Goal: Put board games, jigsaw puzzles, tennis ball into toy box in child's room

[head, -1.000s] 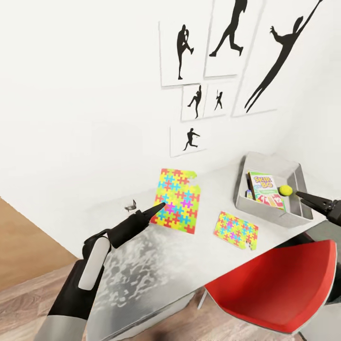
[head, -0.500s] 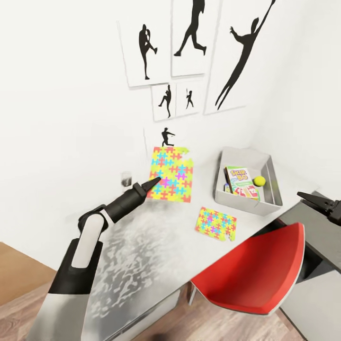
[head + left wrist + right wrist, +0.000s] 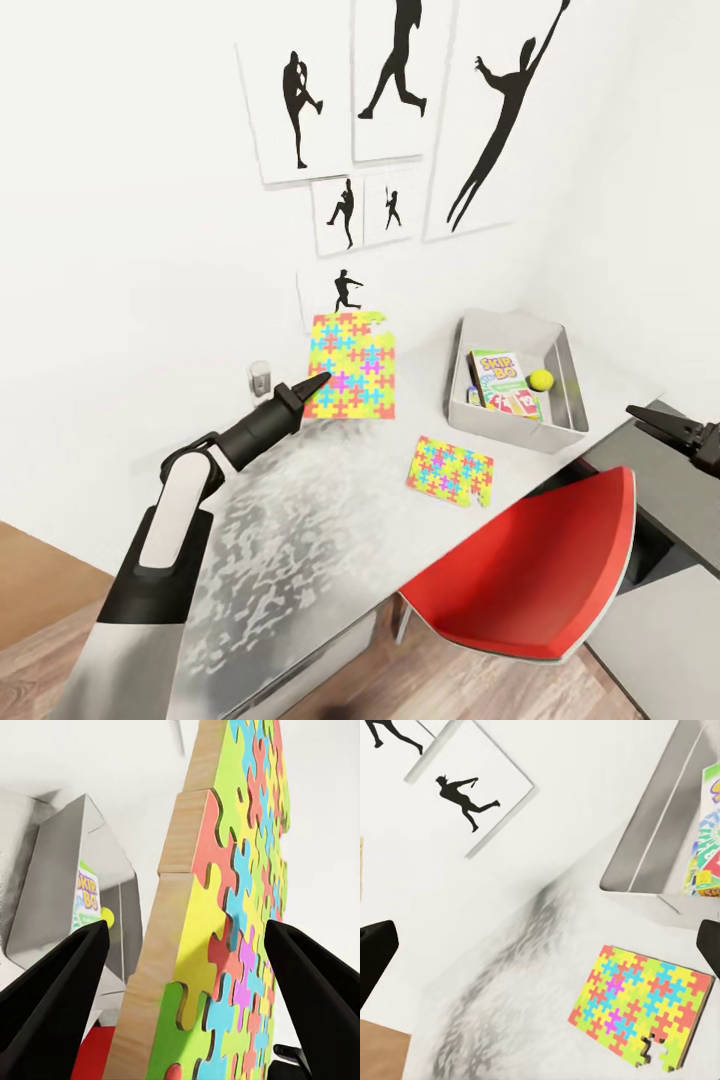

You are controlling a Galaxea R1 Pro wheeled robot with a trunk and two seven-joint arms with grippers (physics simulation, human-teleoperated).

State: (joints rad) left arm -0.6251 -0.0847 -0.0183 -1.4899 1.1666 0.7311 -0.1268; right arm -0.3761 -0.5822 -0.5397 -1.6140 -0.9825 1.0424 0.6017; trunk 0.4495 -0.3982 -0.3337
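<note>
My left gripper (image 3: 318, 382) is shut on the edge of the large jigsaw puzzle (image 3: 352, 364), which is held tilted up above the table (image 3: 300, 520), in front of the wall. In the left wrist view the fingers (image 3: 71, 975) flank its wooden edge (image 3: 180, 945). The smaller jigsaw puzzle (image 3: 450, 470) (image 3: 641, 1009) lies flat near the table's front. The toy box (image 3: 515, 425) (image 3: 649, 832) holds the Skip-Bo board game (image 3: 497, 368), another printed box (image 3: 516, 403) and the tennis ball (image 3: 541, 379). My right gripper (image 3: 645, 415) hovers open, right of the box.
A red chair (image 3: 530, 580) stands tucked against the table's front, below the small puzzle and the toy box. Black player prints (image 3: 345, 210) hang on the white wall. Wood floor (image 3: 40, 560) shows at the left.
The whole view has shifted as the camera moved. The large puzzle now sits higher against the wall prints, still at my left gripper's tip. My right gripper has drawn back from over the toy box.
</note>
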